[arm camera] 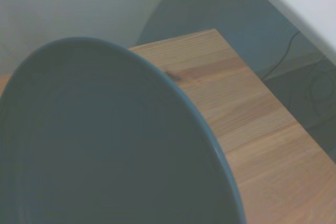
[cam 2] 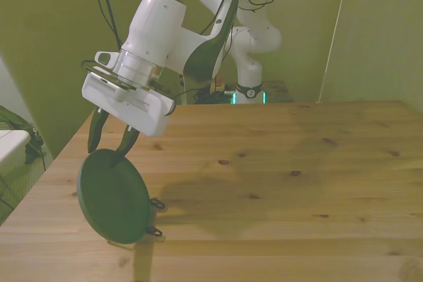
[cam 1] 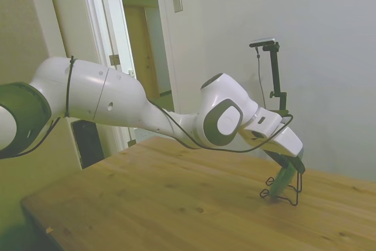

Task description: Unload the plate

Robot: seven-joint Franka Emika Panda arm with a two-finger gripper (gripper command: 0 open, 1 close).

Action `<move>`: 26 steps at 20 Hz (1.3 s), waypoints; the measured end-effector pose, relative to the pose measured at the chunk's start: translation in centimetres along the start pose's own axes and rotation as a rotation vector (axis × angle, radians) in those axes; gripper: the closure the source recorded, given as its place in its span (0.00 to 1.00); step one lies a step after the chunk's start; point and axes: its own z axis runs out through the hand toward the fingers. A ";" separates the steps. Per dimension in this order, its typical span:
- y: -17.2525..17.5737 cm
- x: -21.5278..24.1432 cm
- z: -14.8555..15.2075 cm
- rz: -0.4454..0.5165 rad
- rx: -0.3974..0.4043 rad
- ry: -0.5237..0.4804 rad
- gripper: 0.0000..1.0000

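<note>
The dark green plate (cam 2: 112, 196) stands on edge, leaning, in a thin black wire rack (cam 1: 283, 193) near the table's corner at the front view's left. In the side view the plate (cam 1: 284, 179) shows edge-on as a slanted green strip. My gripper (cam 2: 106, 153) hangs right at the plate's top rim, and its dark fingers (cam 2: 127, 142) are spread apart, one to each side of the rim. They are not closed on it. The wrist view's lower left is filled by the plate's face (arm camera: 105, 145).
The rack's wire feet (cam 2: 156, 205) poke out beside the plate. The wooden table (cam 2: 277, 176) stretches bare toward the front view's right. Its edge (cam 2: 46, 183) runs close by the plate, with floor and cables beyond.
</note>
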 end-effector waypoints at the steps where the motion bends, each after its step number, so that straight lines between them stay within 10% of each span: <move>1: 0.0 0.0 0.0 -0.001 0.001 0.000 1.00; 26: -0.8 0.1 -0.6 -0.006 0.019 0.011 1.00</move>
